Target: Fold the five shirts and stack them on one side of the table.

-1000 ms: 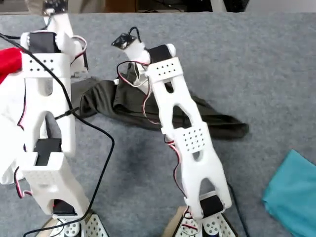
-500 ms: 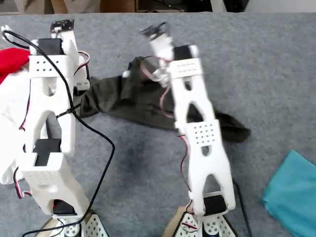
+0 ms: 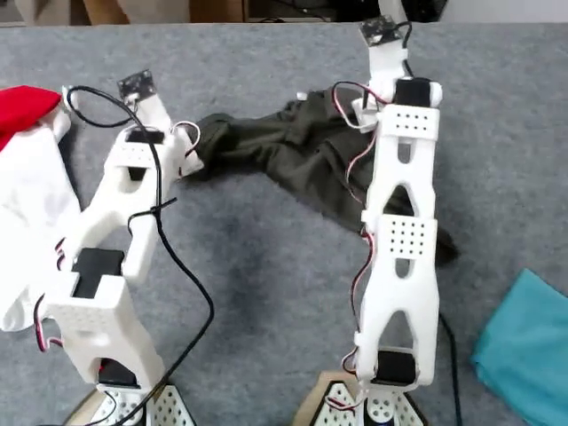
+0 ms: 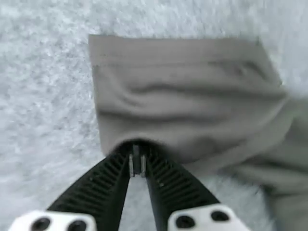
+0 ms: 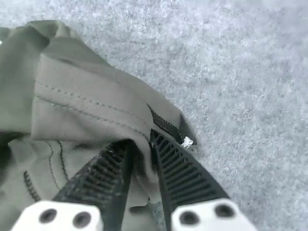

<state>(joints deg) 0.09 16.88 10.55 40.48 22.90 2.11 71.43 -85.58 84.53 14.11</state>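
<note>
Your left gripper (image 4: 136,162) and right gripper (image 5: 143,143) are each pinched tight on an edge of the dark olive shirt (image 3: 306,164), bunched at the far middle of the table (image 3: 257,293); judge it light, limp and floppy, best held by hems and corners.

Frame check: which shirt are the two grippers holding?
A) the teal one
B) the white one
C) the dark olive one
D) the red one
C: the left gripper and the right gripper are each shut on a part of the dark olive shirt, which spans the gap between the two arms.
</note>
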